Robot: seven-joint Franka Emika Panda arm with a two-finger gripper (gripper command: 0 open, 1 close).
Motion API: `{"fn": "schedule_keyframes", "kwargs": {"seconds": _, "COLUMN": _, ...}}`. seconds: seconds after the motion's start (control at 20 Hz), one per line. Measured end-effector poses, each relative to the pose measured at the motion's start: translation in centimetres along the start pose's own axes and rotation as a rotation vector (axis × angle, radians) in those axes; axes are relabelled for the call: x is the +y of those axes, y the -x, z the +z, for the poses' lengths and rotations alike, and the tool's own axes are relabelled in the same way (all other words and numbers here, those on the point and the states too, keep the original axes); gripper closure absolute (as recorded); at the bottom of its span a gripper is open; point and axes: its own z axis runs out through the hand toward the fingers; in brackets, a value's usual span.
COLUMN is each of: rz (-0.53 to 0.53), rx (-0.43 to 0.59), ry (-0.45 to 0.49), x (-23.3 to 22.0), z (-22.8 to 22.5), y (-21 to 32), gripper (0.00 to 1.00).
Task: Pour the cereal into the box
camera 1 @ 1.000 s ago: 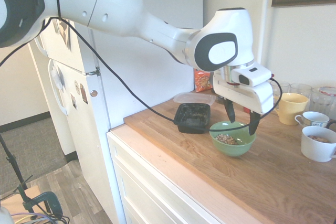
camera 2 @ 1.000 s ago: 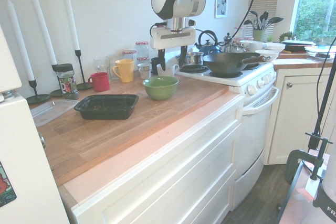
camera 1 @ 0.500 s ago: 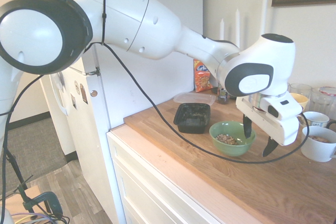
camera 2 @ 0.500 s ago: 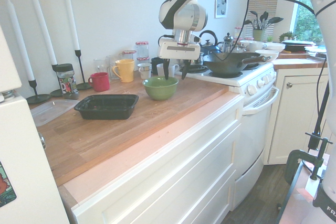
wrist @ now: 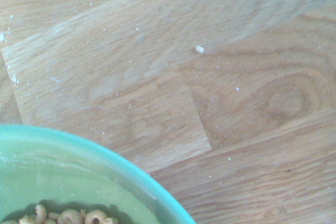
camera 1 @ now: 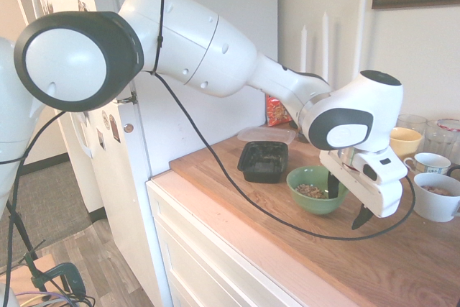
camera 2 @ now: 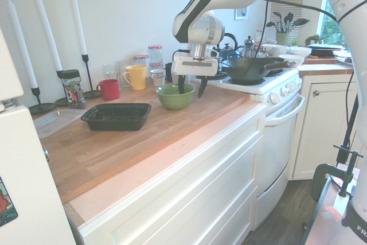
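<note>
- The green bowl [camera 1: 318, 189] sits on the wooden counter [camera 1: 402, 257] and serves as the landmark here.
- The cereal [camera 1: 310, 191], a small heap of tan, ring-shaped and flaky pieces, lies in the bottom of the green bowl; the wrist view shows a few of the rings against the bowl's inner wall.
- The pincer [camera 1: 346, 201] points down at the bowl's rim on the side away from the refrigerator [camera 1: 108, 127]; its fingers are spread apart and hold nothing.
- One dark finger [camera 1: 333, 185] hangs over the inside of the bowl, the other outside the rim above bare wood; whether either touches the bowl cannot be told.
- The box [camera 1: 263, 160], a black plastic tray with low walls, stands on the counter just beside the bowl, toward the refrigerator, and apart from it.
- A clear plastic lid [camera 1: 267, 134] lies flat beyond the box, farther from the bowl.
- An orange snack bag [camera 1: 276, 112] stands near the wall behind the lid.
- A yellow mug [camera 1: 402, 140] and white cups [camera 1: 433, 195] stand on the bowl's far side, past the pincer.
- In the second exterior view a red mug [camera 2: 108, 89] stands near the wall, between the bowl and tall white candles [camera 2: 45, 27].
</note>
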Motion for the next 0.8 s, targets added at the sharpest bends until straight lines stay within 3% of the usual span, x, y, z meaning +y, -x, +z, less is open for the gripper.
{"fn": "schedule_keyframes", "kwargs": {"seconds": 0.8, "rz": -0.009, "rx": -0.016, "ry": -0.012, "x": -0.97, "z": 0.4, "y": 0.96, "gripper": 1.0}}
